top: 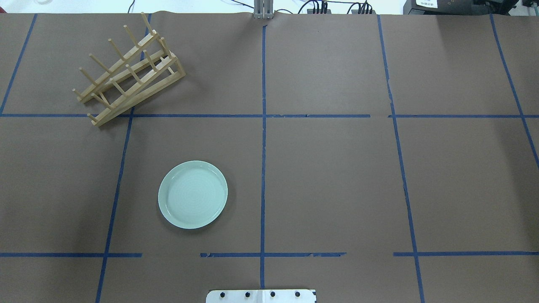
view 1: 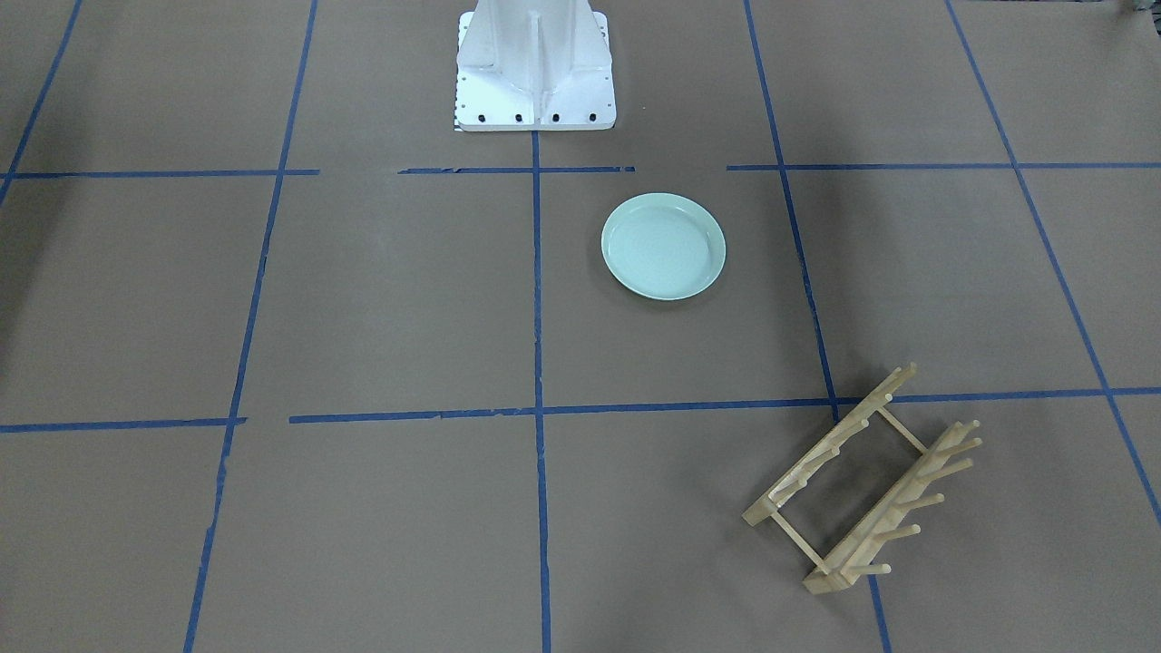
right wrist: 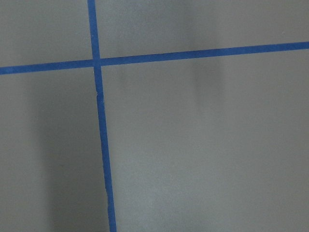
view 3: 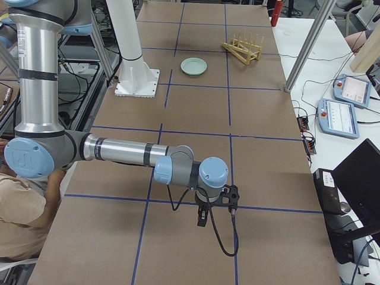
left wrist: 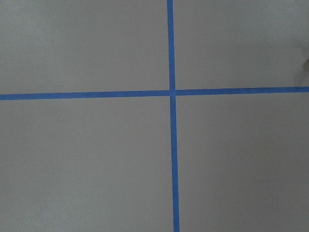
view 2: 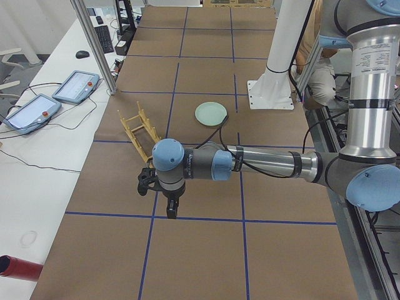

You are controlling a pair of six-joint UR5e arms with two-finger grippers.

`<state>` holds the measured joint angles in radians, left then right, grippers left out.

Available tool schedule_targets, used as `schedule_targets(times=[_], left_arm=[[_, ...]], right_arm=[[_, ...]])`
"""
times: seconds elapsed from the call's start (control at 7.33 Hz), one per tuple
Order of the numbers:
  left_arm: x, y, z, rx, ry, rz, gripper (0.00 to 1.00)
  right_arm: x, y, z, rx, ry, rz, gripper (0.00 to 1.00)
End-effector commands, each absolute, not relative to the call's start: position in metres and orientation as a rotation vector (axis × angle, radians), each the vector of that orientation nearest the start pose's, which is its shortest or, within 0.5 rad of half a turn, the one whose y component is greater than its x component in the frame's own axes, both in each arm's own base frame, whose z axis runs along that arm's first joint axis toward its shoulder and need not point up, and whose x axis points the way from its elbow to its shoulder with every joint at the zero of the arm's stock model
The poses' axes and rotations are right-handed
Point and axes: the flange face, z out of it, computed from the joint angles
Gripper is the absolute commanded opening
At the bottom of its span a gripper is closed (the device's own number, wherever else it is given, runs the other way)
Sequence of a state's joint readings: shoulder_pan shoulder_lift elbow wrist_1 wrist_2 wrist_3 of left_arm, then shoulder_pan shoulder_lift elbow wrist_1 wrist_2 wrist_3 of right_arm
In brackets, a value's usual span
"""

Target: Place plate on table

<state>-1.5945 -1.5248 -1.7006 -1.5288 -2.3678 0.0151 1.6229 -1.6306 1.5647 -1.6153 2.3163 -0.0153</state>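
The pale mint-green plate (view 1: 663, 246) lies flat on the brown table (view 1: 390, 299), apart from the rack and with no gripper near it. It also shows in the overhead view (top: 193, 195) and in both side views (view 2: 210, 114) (view 3: 193, 66). My left gripper (view 2: 172, 209) hangs over the table's left end, far from the plate. My right gripper (view 3: 203, 218) hangs over the right end. Both show only in the side views, so I cannot tell whether they are open or shut. Both wrist views show only bare table (left wrist: 96, 159) (right wrist: 203, 154) with blue tape lines.
The light wooden peg rack (view 1: 862, 481) (top: 128, 71) stands empty, far-left of the plate as seen from overhead. The white robot base (view 1: 535, 68) is at the table's near middle edge. Tablets (view 2: 37, 109) and poles (view 2: 94, 47) stand beside the table.
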Motion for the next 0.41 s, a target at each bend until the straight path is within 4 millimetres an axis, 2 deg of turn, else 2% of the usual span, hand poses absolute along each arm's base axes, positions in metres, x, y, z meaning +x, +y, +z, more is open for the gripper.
schedule_targets(times=[0.0, 0.27], left_arm=[[-0.0729, -0.4711, 0.626, 0.044, 0.797, 0.006, 1.0], [-0.0743, -0.4704, 0.6245, 0.048, 0.797, 0.004, 1.0]], right_arm=[[0.0895, -0.4537, 0.6956, -0.079, -0.748, 0.076, 1.0], [0.0895, -0.4529, 0.6963, -0.08, -0.748, 0.076, 1.0]])
